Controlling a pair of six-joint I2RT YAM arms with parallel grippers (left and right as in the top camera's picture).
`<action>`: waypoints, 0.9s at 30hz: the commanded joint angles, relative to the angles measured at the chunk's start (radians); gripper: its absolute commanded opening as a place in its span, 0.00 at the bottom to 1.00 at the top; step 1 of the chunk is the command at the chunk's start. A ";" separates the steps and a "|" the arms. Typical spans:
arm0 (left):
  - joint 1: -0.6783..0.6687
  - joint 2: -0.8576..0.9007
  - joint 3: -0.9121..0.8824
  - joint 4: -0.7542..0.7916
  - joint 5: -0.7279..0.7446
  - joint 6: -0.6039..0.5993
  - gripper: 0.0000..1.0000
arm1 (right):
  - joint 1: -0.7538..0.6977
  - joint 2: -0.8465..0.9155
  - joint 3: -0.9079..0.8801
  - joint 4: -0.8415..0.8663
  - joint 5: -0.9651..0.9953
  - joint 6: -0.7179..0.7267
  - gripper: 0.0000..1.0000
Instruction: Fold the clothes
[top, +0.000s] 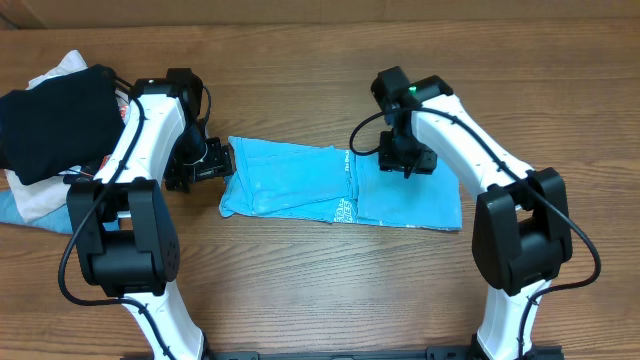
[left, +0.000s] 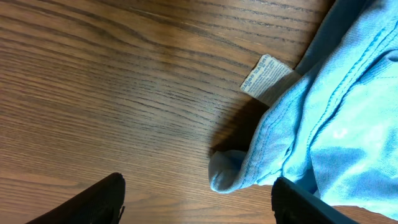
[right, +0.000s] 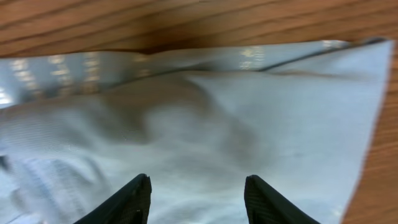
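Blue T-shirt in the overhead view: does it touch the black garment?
No, the blue T-shirt lies flat in the middle, clearly apart from the black garment.

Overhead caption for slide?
Left claw and right claw, both open, at a folded sky-blue T-shirt on a wooden table.

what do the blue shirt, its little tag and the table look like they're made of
Blue shirt: likely soft matte cotton knit; stitched hems, limp wrinkles.
Tag: thin white fabric or paper with fine print; can't tell which.
Table: brown wood grain, smooth low sheen; possibly laminate rather than solid wood.
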 joint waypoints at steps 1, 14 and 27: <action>-0.004 0.007 0.015 0.001 0.005 0.006 0.79 | -0.015 -0.042 0.019 -0.013 0.034 0.003 0.53; -0.026 0.008 -0.015 0.201 0.218 0.280 0.94 | -0.227 -0.042 0.019 -0.104 0.109 0.006 0.57; -0.056 0.010 -0.144 0.391 0.227 0.293 0.96 | -0.296 -0.042 0.019 -0.111 0.110 -0.003 0.58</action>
